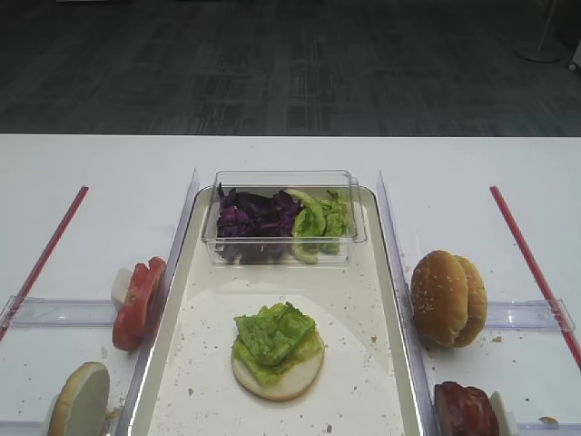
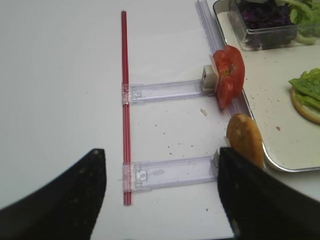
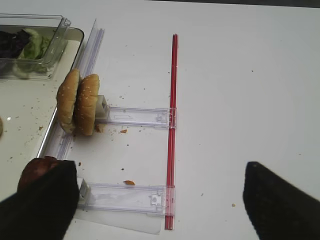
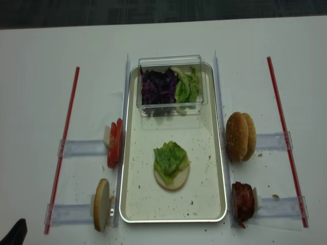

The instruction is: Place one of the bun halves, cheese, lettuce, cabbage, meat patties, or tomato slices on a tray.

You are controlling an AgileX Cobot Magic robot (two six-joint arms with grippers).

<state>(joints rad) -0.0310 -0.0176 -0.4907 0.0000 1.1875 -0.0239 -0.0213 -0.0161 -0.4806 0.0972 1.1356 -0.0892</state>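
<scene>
Cream tray point(image 1: 386, 300) carrying a bun half point(image 1: 278, 371) topped with lettuce point(image 1: 273, 334), stacked for assembly; meat patties point(image 3: 36, 172) upright beside its edge, seemingly nearest right gripper point(image 3: 161, 192), spread wide, empty; left gripper point(image 2: 162, 192) likewise released

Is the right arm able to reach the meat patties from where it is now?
Probably yes. In the right wrist view the right gripper is open, and the meat patties stand just past one finger, outside the tray, with nothing lying between them.
</scene>
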